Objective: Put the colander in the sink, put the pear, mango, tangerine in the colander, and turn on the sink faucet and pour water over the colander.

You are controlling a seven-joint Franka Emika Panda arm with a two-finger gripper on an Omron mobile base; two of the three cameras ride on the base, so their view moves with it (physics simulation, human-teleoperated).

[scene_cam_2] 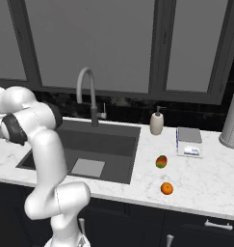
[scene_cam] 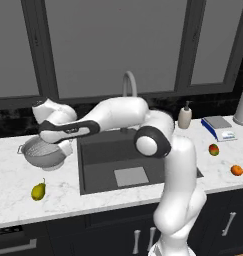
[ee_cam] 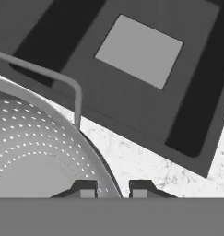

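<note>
Fingertips of the hand (ee_cam: 112,188) straddle the colander (ee_cam: 35,152) rim, slightly apart, beside the sink (ee_cam: 132,87)

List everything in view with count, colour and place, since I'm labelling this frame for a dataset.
Colander: one, silver-grey, on the counter left of the sink.
Sink: one, dark grey, set into the counter.
Pear: one, yellow-green, counter front left.
Mango: one, red-green, counter right of the sink.
Tangerine: one, orange, in front of the mango.
Faucet: one, grey, behind the sink.
Soap dispenser: one, beige, right of the faucet.
Counter: one, white marble.
Gripper: one, dark fingers either side of the colander rim.
</note>
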